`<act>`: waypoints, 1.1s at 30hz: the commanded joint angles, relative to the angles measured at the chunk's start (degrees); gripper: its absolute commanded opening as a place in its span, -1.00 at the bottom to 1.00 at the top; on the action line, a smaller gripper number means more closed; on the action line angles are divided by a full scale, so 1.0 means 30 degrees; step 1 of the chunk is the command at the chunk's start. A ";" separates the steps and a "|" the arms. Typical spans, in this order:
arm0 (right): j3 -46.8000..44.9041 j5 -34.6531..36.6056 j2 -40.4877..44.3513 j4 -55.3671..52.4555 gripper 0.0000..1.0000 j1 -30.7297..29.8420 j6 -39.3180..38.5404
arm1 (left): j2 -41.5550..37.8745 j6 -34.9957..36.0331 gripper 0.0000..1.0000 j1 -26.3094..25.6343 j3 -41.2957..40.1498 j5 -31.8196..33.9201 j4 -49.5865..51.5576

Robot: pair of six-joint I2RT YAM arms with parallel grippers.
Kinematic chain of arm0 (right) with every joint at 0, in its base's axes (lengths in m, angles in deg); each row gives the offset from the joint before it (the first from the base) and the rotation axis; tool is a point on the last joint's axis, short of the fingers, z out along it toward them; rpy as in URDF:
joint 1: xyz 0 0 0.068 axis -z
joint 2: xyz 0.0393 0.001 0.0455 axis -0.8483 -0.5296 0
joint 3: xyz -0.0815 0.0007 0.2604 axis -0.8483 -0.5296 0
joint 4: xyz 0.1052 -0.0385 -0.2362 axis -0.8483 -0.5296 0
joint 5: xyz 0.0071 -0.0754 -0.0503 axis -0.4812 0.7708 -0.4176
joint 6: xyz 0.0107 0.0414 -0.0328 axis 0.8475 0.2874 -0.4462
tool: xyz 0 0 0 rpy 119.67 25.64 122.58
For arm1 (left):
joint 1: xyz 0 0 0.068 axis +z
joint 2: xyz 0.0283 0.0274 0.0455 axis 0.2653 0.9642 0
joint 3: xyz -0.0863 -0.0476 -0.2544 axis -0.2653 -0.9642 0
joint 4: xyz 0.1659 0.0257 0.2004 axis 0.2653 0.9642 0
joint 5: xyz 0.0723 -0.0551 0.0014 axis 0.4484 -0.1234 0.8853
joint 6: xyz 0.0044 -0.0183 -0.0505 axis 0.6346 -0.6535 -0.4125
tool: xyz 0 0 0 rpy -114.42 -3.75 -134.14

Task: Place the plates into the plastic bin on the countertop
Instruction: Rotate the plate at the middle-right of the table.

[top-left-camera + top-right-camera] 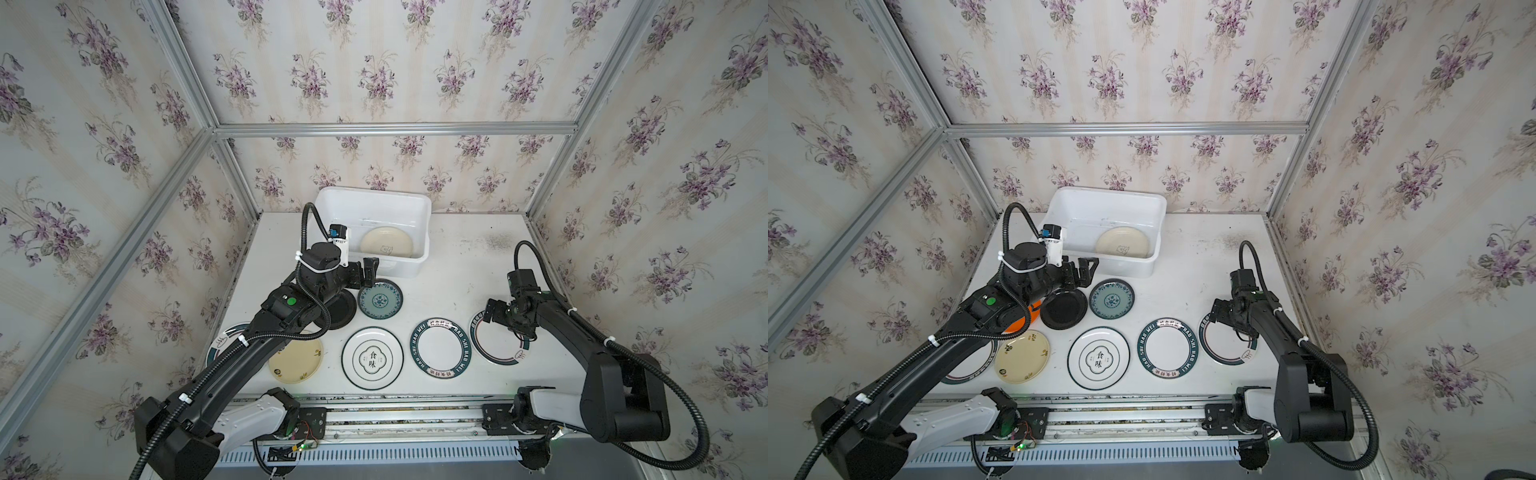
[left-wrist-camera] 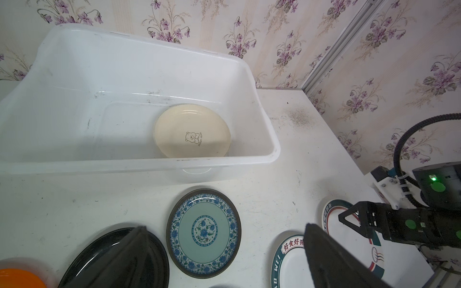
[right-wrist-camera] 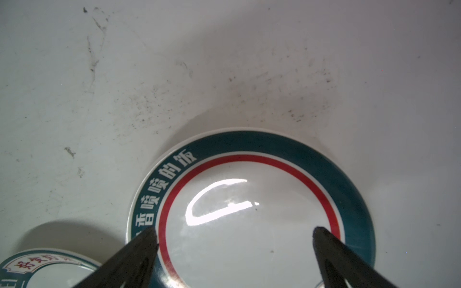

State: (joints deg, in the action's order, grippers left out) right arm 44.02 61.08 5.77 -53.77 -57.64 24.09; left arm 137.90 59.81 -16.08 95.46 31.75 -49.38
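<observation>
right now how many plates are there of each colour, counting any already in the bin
cream: 2, bear plate in the plastic bin, yellowish plate
black: 1, black plate
orange: 1, orange plate, mostly under the left arm
teal flowered: 1, flowered plate
white with dark rim: 4, 食味 plate, hao shi hao wei plate, red-ringed plate, half-hidden rimmed plate
total: 9
</observation>
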 commanded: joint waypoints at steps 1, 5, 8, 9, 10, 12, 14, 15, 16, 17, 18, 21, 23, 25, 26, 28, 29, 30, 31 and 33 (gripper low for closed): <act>0.0346 -0.0369 -0.0397 0.0651 0.99 -0.0040 0.0364 | -0.0155 -0.0112 0.99 0.0030 -0.0046 0.0261 -0.0578; 0.0318 -0.0230 -0.0662 0.1296 0.99 -0.0027 0.0585 | -0.0475 -0.0120 0.99 0.0029 -0.0235 0.0646 -0.0574; 0.0398 -0.0504 -0.1058 0.1727 0.99 -0.0054 0.0686 | -0.0627 -0.0017 0.99 0.0029 -0.0318 0.0778 -0.0554; 0.0471 -0.0584 -0.1230 0.1789 0.99 -0.0040 0.0744 | -0.0657 -0.0020 0.99 0.0029 -0.0323 0.0820 -0.0545; 0.0559 -0.0683 -0.1479 0.1886 0.99 -0.0041 0.0829 | -0.0660 -0.0008 0.99 0.0028 -0.0350 0.0866 -0.0523; 0.0777 -0.0876 -0.1931 0.2024 0.99 -0.0039 0.1056 | -0.0657 0.0011 0.99 0.0029 -0.0352 0.0926 -0.0473; 0.0988 -0.1121 -0.2252 0.2179 0.99 -0.0066 0.1313 | -0.0661 0.0018 0.99 0.0021 -0.0354 0.0940 -0.0378; 0.1021 -0.1211 -0.2345 0.2364 0.99 -0.0054 0.1383 | -0.0667 0.0002 0.99 0.0029 -0.0372 0.0955 -0.0369; 0.1047 -0.1266 -0.2441 0.2541 0.99 -0.0068 0.1475 | -0.0689 0.0005 0.99 0.0029 -0.0363 0.0958 -0.0325; 0.1072 -0.1233 -0.2490 0.2686 0.99 -0.0054 0.1531 | -0.0716 0.0027 0.99 0.0029 -0.0360 0.0985 -0.0260; 0.1108 -0.1175 -0.2605 0.2790 0.99 -0.0058 0.1580 | -0.0743 0.0037 0.99 0.0029 -0.0334 0.1014 -0.0226; 0.1354 -0.1157 -0.2979 0.3105 0.99 -0.0053 0.1681 | -0.0889 0.0061 0.99 0.0029 -0.0358 0.1130 -0.0117; 0.1503 -0.1450 -0.3344 0.3477 0.99 -0.0069 0.1840 | -0.0982 0.0121 0.99 0.0029 -0.0388 0.1246 -0.0065; 0.1643 -0.1987 -0.3789 0.3914 0.99 -0.0060 0.2145 | -0.1038 0.0182 0.99 0.0029 -0.0403 0.1362 -0.0021; 0.1720 -0.2400 -0.4012 0.4151 0.99 -0.0062 0.2331 | -0.1070 0.0174 0.99 0.0029 -0.0392 0.1434 0.0003; 0.1908 -0.3167 -0.4485 0.4502 0.99 -0.0068 0.2666 | -0.1071 0.0159 0.99 0.0029 -0.0395 0.1496 0.0041; 0.1972 -0.3393 -0.4691 0.4734 0.99 -0.0058 0.2789 | -0.1041 0.0224 0.99 0.0043 -0.0403 0.1512 0.0042; 0.2010 -0.3426 -0.4825 0.4871 0.99 -0.0069 0.2869 | -0.0998 0.0245 0.99 0.0029 -0.0389 0.1513 0.0098; 0.2017 -0.3423 -0.4949 0.4984 0.99 -0.0069 0.2948 | -0.1008 0.0253 0.99 0.0007 -0.0356 0.1513 0.0099; 0.2186 -0.3330 -0.5130 0.5030 0.99 -0.0053 0.2970 | -0.1011 0.0245 0.99 0.0029 -0.0336 0.1513 0.0138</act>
State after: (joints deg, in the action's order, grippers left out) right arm 50.01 53.01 -8.79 -39.71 -57.79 31.61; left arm 134.91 60.03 -16.06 94.39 35.47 -48.57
